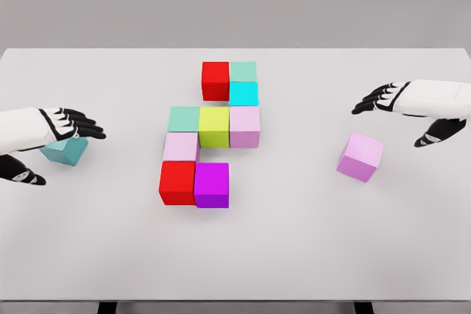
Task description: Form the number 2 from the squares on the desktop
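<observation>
On the white tabletop (412, 240) the 2 is partly built mid-table: red cube (215, 80) and pale green cube (243, 71) on the top row, cyan cube (243, 94) below the green, then a middle row of mint cube (184, 118), yellow-green cube (214, 126) and pale pink cube (244, 126); under the mint one sits a light pink cube (180, 146), then a second red cube (176, 182) w/ a magenta cube (212, 184) beside it. Bottom row looks one short on the right, maybe top row too on the left, though that's my read. Two loose pieces: a teal cube (65, 150) at far left, and a lilac cube (360, 157) at right, turned a bit off-square, well apart from the figure. Left hand (55, 130) sits over the teal cube w/ fingers spread across its top and thumb low at the near side; looks like it's reaching around, not clamped yet, so counted as open. Right hand (405, 112) hovers above and beyond the lilac cube, fingers relaxed, holding nothing. Step in hand seems to be the teal pickup: close on opposite flat faces, lift clear before travelling, approach the gap from the outside so as not to nudge placed cubes, square it to its neighbour before letting go.
</observation>
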`<state>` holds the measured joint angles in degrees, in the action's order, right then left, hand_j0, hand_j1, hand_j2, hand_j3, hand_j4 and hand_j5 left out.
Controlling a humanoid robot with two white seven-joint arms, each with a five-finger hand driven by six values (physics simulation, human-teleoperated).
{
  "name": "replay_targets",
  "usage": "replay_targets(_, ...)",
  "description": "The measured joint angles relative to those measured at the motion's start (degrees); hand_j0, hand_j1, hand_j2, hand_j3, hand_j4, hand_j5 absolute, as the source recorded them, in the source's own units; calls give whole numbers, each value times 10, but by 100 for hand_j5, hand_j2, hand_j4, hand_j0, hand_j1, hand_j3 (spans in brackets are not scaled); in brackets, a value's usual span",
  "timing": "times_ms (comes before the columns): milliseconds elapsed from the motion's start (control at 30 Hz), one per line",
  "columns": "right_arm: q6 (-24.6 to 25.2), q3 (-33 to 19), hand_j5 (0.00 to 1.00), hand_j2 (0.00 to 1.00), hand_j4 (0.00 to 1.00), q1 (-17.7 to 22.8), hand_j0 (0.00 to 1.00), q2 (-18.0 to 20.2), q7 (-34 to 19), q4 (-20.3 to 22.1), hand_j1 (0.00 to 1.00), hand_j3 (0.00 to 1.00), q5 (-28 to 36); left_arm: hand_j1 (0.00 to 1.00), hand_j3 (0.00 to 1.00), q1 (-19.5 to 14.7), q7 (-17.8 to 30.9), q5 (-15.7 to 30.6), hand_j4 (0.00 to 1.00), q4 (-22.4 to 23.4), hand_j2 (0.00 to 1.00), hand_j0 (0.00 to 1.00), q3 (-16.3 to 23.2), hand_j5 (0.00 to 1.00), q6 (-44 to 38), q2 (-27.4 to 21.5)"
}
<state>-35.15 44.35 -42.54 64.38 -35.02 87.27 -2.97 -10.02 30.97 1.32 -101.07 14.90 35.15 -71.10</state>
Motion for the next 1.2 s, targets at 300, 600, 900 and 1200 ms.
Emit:
replay_targets(300, 0, 0, 100, 100, 100, -5, 100, -3, 0, -1, 100, 100, 1, 100, 100, 5, -5, -3, 100, 1, 100, 100, 1, 100, 0, 2)
replay_targets(600, 0, 3, 100, 100, 100, 11, 100, -6, 0, 21, 100, 100, -1, 100, 100, 26, -115, -40, 100, 0, 100, 100, 3, 100, -19, 2)
replay_targets(900, 0, 5, 100, 100, 100, 12, 100, -7, 0, 42, 100, 100, -15, 100, 100, 29, -123, -92, 100, 3, 100, 100, 15, 100, -108, 3)
replay_targets(1200, 0, 51, 100, 100, 100, -11, 100, -8, 0, 48, 100, 100, -26, 100, 100, 29, -123, -104, 100, 16, 100, 100, 16, 100, -128, 13)
